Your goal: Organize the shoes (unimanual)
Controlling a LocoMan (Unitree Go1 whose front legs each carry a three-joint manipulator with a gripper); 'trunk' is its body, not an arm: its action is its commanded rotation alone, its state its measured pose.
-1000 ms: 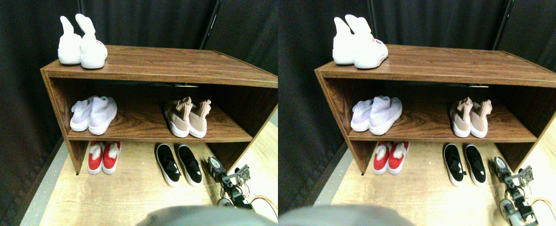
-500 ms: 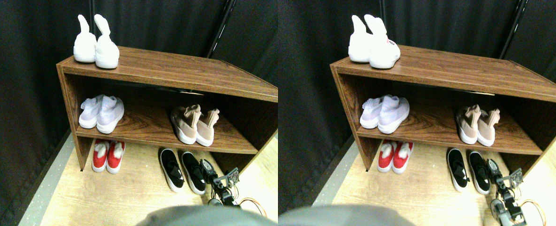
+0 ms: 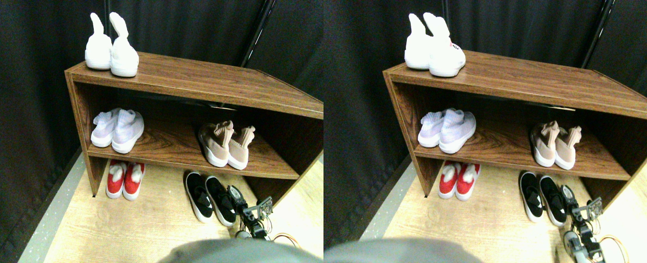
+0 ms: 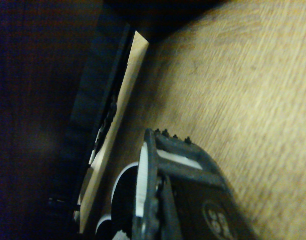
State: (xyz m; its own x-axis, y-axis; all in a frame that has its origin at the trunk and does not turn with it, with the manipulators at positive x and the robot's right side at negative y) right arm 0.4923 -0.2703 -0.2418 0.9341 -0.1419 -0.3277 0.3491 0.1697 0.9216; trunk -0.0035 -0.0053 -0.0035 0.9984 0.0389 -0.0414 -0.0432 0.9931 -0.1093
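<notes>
Five pairs of shoes face you in the stereo view.

Black slip-ons (image 3: 209, 196): on the wood-look floor (image 3: 153, 224), toes under the shelf unit (image 3: 192, 82), at 3 o'clock of the red pair (image 3: 125, 179); their right shoe lies just beside the right gripper (image 3: 250, 207).

Dusty-pink pair (image 3: 227, 144): middle shelf, at 3 o'clock of the pale-lavender pair (image 3: 116, 127).

White pair (image 3: 109, 47): top board, at 12 o'clock of the lavender pair.

Only the wrist view gives you the dark jaw frame (image 4: 175, 192) close up, low over pale floor planks (image 4: 243, 85), with a white sole edge (image 4: 121, 181) beside it. Neither view lets you tell whether the jaws stand apart or closed.

Black curtain (image 3: 27, 109): behind and around the unit.
</notes>
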